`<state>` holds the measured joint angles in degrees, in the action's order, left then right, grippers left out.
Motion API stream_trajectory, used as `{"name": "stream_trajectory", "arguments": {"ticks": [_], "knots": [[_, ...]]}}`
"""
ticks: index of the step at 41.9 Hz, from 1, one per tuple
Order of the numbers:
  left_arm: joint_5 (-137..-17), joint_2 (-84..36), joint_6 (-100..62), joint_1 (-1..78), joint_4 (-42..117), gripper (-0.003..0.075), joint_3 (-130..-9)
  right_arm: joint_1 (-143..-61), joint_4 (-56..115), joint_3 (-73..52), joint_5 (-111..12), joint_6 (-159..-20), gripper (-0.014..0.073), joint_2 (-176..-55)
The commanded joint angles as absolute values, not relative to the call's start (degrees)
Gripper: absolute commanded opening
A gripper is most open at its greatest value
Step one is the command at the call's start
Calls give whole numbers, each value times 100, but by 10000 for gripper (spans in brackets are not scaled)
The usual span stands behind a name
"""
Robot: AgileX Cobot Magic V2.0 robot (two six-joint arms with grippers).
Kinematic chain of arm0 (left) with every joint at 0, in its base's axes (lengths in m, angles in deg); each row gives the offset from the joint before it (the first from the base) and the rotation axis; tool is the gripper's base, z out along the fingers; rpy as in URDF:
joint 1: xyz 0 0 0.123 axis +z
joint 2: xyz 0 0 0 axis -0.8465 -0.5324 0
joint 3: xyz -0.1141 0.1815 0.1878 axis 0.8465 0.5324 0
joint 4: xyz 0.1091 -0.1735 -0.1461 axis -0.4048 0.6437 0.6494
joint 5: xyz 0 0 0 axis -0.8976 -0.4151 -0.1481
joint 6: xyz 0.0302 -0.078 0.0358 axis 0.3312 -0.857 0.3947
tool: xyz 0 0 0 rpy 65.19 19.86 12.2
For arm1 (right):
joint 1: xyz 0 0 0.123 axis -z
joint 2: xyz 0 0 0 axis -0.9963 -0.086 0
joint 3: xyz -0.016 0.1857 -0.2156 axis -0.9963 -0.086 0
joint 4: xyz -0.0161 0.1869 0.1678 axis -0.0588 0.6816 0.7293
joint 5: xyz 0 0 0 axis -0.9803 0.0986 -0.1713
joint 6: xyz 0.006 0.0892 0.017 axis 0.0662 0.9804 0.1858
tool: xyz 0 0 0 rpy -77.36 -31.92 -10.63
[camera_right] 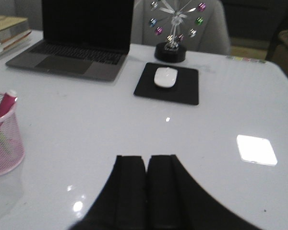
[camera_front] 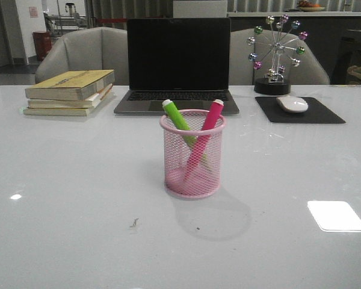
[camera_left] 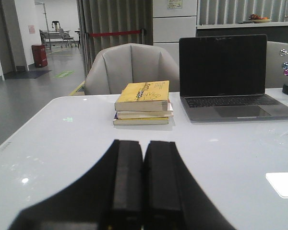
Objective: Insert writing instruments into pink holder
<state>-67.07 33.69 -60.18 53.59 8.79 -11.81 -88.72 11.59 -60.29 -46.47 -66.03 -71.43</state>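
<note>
The pink holder (camera_front: 192,153) stands upright in the middle of the table. Inside it the green marker (camera_front: 179,118) leans left and the magenta marker (camera_front: 206,133) leans right, their pale caps poking above the rim. In the right wrist view the pink holder (camera_right: 4,139) shows at the edge with the magenta marker (camera_right: 6,103) sticking out. My left gripper (camera_left: 143,143) is shut with nothing in it, raised over bare table, away from the cup. My right gripper (camera_right: 146,158) is likewise shut and empty, off to the cup's right. Neither gripper shows in the front view.
A stack of books (camera_front: 71,91) lies at the back left, a laptop (camera_front: 177,66) behind the cup, and a mouse (camera_front: 292,103) on a black pad (camera_front: 325,114) at the back right. A ball ornament (camera_front: 277,54) stands behind the pad.
</note>
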Motion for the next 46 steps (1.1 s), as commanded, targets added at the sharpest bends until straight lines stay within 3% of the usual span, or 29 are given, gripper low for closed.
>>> {"name": "stream_trajectory", "arguments": {"ticks": [1, 11, 46], "knots": [[-6196, 3479, -6063, 5328, 889, 91, -1149, -8564, 1252, -6484, -3462, -6636, 69, -6542], [-6196, 3479, -6063, 5328, 889, 91, -1149, -8283, 1450, -7257, -3525, -6636, 69, -5495], [-6196, 3479, -6063, 5328, 889, 92, -1149, -8534, 1450, -7257, -3509, -6636, 69, -5524]]}}
